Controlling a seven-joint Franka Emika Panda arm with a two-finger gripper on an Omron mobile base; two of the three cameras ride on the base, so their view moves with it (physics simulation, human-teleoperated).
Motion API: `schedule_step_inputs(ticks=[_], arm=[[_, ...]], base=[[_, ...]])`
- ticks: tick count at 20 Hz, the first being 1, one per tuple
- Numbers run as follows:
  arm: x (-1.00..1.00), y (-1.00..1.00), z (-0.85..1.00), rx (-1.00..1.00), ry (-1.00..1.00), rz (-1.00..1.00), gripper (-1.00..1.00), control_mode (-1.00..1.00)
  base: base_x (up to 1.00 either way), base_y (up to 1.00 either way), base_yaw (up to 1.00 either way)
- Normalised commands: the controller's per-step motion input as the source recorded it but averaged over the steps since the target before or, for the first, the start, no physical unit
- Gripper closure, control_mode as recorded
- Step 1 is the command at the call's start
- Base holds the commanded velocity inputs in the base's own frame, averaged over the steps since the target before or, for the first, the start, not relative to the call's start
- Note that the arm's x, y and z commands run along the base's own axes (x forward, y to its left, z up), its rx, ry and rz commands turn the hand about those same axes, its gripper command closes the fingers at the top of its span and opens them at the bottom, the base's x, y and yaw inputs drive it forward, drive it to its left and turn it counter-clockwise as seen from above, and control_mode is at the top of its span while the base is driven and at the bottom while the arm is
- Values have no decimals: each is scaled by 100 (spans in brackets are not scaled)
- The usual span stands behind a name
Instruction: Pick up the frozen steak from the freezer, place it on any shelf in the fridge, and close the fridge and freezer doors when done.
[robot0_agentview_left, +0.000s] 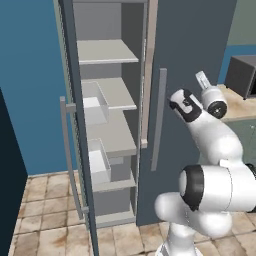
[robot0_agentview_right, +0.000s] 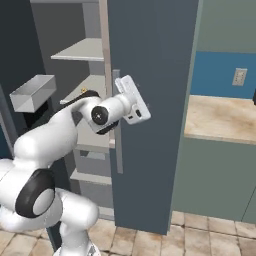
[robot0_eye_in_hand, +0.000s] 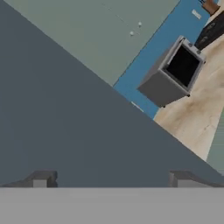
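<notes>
freezer (robot0_agentview_left: 107, 125) door wide open, fridge door (robot0_agentview_left: 192, 60) shut; gripper (robot0_eye_in_hand: 109, 179) right up against fridge door, jaws spread wide, holding nothing, microwave (robot0_eye_in_hand: 173, 78) beyond

You are facing the tall slate-grey unit with the freezer (robot0_agentview_left: 107, 115) standing open on its left side, its door (robot0_agentview_left: 75, 125) swung out toward you edge-on with the pale bar handle (robot0_agentview_left: 67, 155) on it. Inside you can see pale grey shelves (robot0_agentview_left: 107, 52) stacked one above another and two clear bins (robot0_agentview_left: 95, 102), one high and one lower. The fridge door (robot0_agentview_left: 192, 75) beside it is closed, its long vertical handle (robot0_agentview_left: 159, 120) near the seam.
</notes>
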Motion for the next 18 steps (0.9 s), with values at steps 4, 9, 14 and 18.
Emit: schedule_step_inputs(ticks=[4,9,14,18], arm=[[-58,11,100,-20,29,-11,-100,-100],[-47,30,100,-26,41,-8,-100,-100],[-40,82,86,-35,44,-1,-100,-100],[-39,100,39,-31,29,0,-100,-100]], base=[[0,0,0],[0,0,0],[0,0,0],[0,0,0]])
